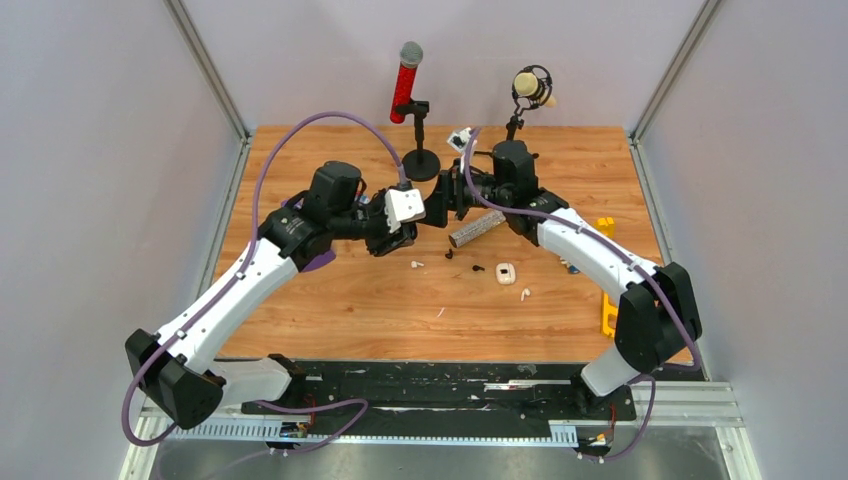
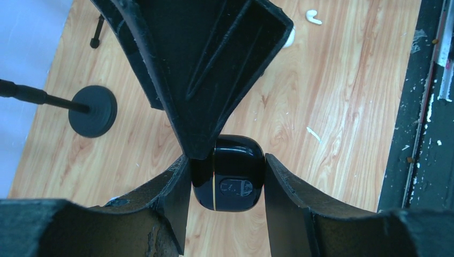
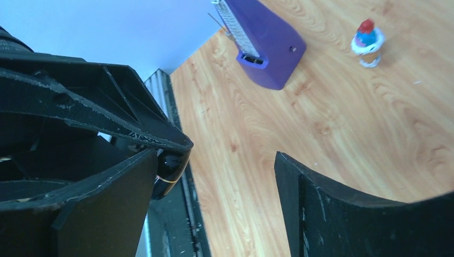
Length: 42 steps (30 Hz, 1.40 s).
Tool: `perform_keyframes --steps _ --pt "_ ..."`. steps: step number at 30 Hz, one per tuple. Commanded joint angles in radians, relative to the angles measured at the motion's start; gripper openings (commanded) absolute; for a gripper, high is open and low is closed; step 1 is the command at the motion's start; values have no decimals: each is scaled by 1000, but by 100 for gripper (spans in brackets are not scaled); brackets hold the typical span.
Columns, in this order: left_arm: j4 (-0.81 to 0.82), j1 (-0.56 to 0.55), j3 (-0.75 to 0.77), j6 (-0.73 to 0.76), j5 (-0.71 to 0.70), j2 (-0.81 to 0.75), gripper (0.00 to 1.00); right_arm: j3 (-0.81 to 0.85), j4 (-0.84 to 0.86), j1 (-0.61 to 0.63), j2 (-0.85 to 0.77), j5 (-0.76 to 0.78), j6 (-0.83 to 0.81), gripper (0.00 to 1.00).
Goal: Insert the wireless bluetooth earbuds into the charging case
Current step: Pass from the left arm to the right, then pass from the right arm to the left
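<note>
Case: a small black pebble of glossy plastic with rounded corners, a thin gold line round it and a faint mark on its face. It is held in the air over the middle of the table.
Left gripper: its two black, scuffed fingers press on opposite sides of the case, closed down to its width.
Right gripper: its jaws are spread wide with the case's edge just inside them. One matte, ribbed finger reaches in from the far side; its tip touches the case's upper edge and hides part of it.
White earbuds: tiny and smooth with short stems. One lies on the wood below the grippers, another nearer the right arm.
Black earbuds: tiny dark buds on the wood, just left of the white case.
White case: a small rounded pebble lying flat on the table.
Table: a warm wood-grain top with a few white flecks.
Roller: a grey cylinder with a rough texture, lying beside the right arm.
Red microphone: has a grey mesh head and stands on a black stand with a round base, at the back.
Cream microphone: held in a black ring mount, at the back.
Purple block: matte and wedge-shaped.
Toy: a small figure with a red top.
Yellow piece: at the right edge, partly behind the right arm.
</note>
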Motion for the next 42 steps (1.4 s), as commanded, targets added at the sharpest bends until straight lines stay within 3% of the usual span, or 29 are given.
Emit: perform_keyframes --steps 1,6,16,18,21,24,26,28,29,31,39,42 --pt "76 -28 3 3 -56 -34 24 37 34 -4 51 -119 129 80" --pt "85 -55 -6 31 -124 -27 24 41 42 3 78 -187 168 74" --pt "102 -75 -11 48 -196 7 25 33 -13 49 46 -192 74 72" --pt "100 -77 -12 51 -188 6 27 33 -13 52 44 -181 56 68" --pt "94 -81 -14 56 -163 2 29 44 -47 52 56 -175 35 48" --pt "77 -83 -12 59 -132 -4 34 60 -57 53 73 -185 22 38" --pt "72 -83 -9 57 -116 -9 40 69 -67 52 76 -189 2 32" --pt "67 -83 -6 52 -110 -14 52 74 -79 52 69 -184 -34 30" --pt "66 -83 -3 44 -111 -20 72 73 -87 51 60 -178 -57 30" --pt "57 -82 4 34 -102 -33 96 66 -98 46 27 -165 -105 30" --pt "43 35 89 -92 62 -108 100 38 -110 -40 -135 -169 -241 29" --pt "66 100 139 -194 205 -70 100 72 -111 -86 -180 -224 -275 29"
